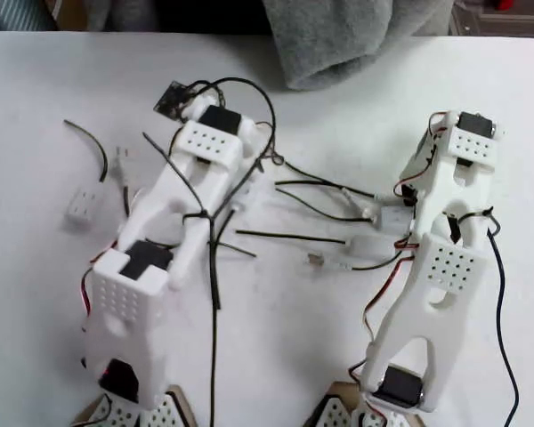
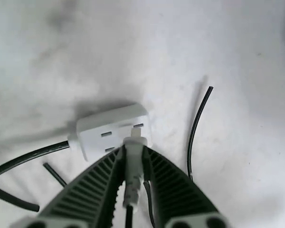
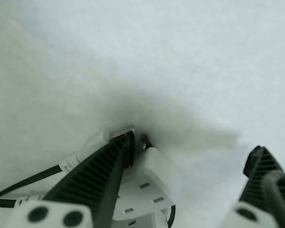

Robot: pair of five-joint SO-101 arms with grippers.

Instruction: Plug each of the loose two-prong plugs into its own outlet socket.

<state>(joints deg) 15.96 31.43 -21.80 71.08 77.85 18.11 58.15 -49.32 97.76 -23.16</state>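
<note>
1. The left gripper (image 2: 134, 151) is closed on a white plug (image 2: 133, 166). One ribbed finger presses each side of the plug, and its cord runs back between them.
2. Just in front of this gripper an outlet block (image 2: 113, 130) lies flat on the table (image 2: 228, 47). The front end of the white plug touches the slotted face of the block. I cannot tell whether the prongs are inside a socket. A thick black cable (image 2: 28, 159) leaves the block at one end.
3. The right gripper (image 3: 192, 145) is open, with its two fingers well apart. A second outlet block (image 3: 149, 183) lies just beside one finger (image 3: 99, 171). On the other side of the same finger lies a second plug (image 3: 97, 140) with a dark cord.
4. In the high view, a loose plug (image 1: 334, 263) lies on the table between the two arms. Its metal prongs point toward the left arm.
5. Farther out, on the outer side of the left arm, stands a small white block (image 1: 83, 205) with holes in its top. Near it, a little farther back, lies another plug (image 1: 122, 165), close to a short black wire (image 1: 89, 142).
6. At the far edge of the table lies a grey cloth (image 1: 356, 36).
</note>
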